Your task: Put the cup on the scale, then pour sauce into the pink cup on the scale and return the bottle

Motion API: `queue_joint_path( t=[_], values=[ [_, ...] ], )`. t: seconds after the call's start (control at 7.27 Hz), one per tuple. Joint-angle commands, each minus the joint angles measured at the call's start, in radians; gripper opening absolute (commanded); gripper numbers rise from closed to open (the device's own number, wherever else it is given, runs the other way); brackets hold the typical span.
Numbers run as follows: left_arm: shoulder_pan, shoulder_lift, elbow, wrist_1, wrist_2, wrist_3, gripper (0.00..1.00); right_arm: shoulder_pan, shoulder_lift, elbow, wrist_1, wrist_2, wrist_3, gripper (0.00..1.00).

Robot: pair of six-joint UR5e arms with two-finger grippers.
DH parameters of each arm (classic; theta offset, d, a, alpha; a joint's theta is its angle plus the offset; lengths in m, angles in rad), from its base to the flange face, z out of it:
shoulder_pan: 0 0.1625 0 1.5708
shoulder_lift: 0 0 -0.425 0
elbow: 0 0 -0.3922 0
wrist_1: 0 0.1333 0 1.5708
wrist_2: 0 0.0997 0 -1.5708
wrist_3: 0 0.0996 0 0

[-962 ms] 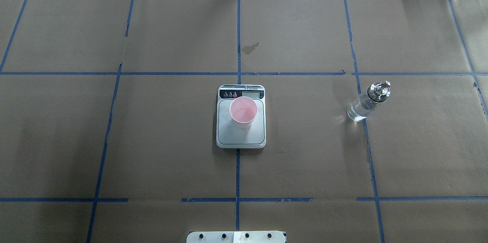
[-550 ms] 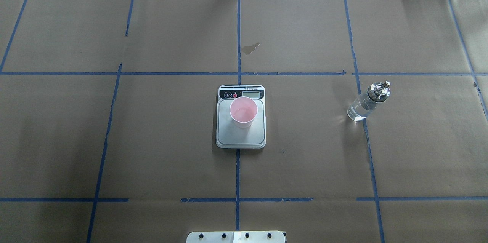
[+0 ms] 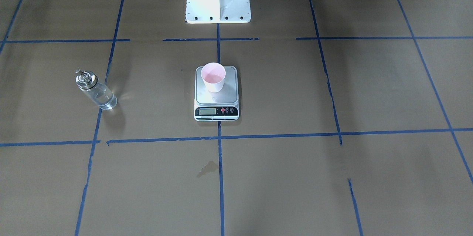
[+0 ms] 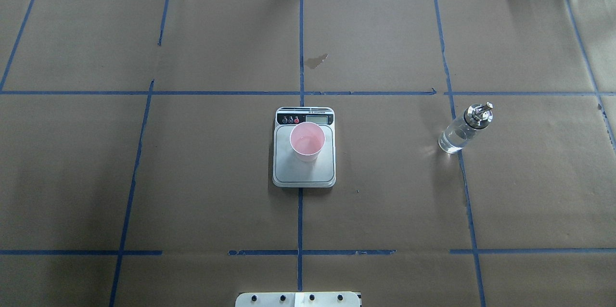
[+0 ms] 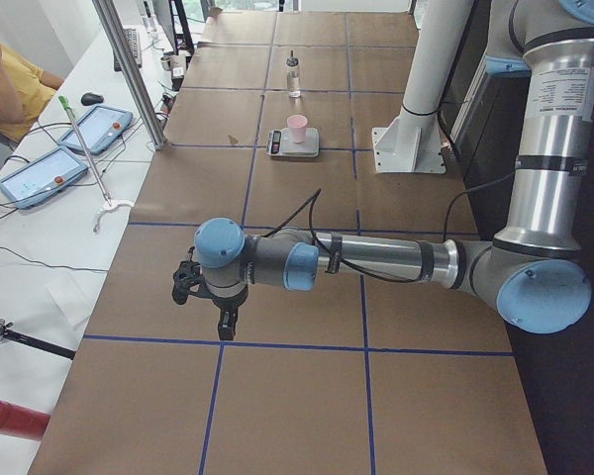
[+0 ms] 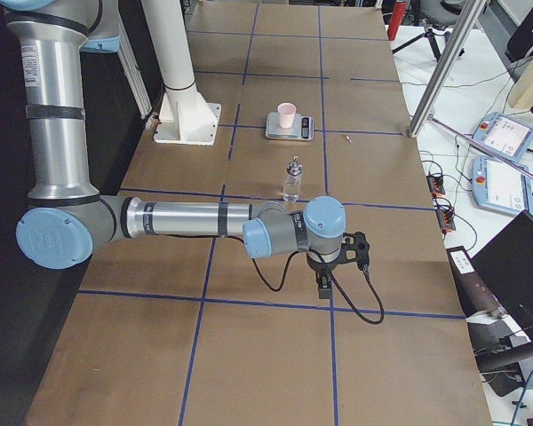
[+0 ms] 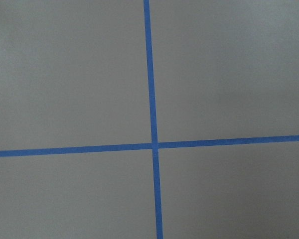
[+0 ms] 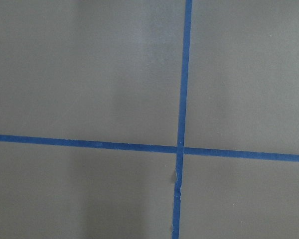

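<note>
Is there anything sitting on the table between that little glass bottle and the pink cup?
Nothing visible. Between the bottle and the cup on the scale there is only bare brown paper.

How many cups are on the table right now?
1. The pink cup stands upright on the scale in the middle of the table. The only other container is a glass bottle on the robot's right. No cup appears to be hidden.

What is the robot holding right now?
Nothing. The cup sits on the scale and the bottle stands alone, far from the left pincer and right pincer.
</note>
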Motion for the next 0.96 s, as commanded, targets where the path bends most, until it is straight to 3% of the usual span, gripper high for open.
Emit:
queue_joint_path(
  t=[0.0, 0.83],
  values=[
    [0.001, -0.014, -0.005, 0.109, -0.002, 0.006, 1.0, 0.0, -0.001, 0.0, -0.001, -0.001, 0.0, 1.0],
    [0.006, -0.02, -0.014, 0.107, -0.004, 0.006, 1.0, 0.0, -0.03, 0.014, 0.001, 0.002, 0.0, 1.0]
  ],
)
